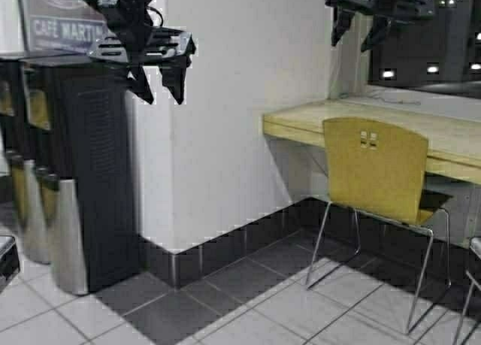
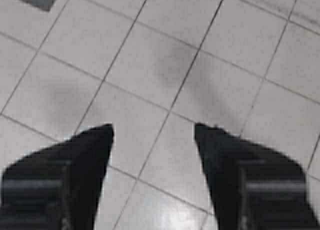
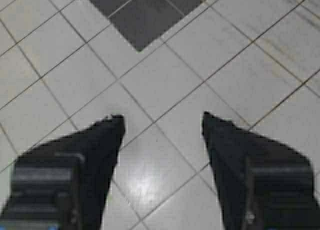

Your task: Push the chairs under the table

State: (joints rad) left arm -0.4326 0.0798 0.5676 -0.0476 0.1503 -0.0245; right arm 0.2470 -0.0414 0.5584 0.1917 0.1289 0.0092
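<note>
One tan-yellow chair (image 1: 379,168) with square cut-outs in its curved back stands on chrome legs at the right. Its seat is partly under the pale beige table (image 1: 301,119), and its back is out in front of the table's edge. My left gripper (image 1: 163,95) hangs high at the upper left, far from the chair, open and holding nothing. My right gripper (image 1: 351,43) hangs high above the table's left end, also open. In the wrist views the left gripper (image 2: 154,132) and the right gripper (image 3: 162,122) have only floor tiles between their fingers.
A white wall column (image 1: 225,134) with a dark tile base juts out left of the table. Black bins with steel fronts (image 1: 75,187) stand at the left. Part of another chair (image 1: 473,270) shows at the right edge. White floor tiles (image 1: 285,315) lie in front.
</note>
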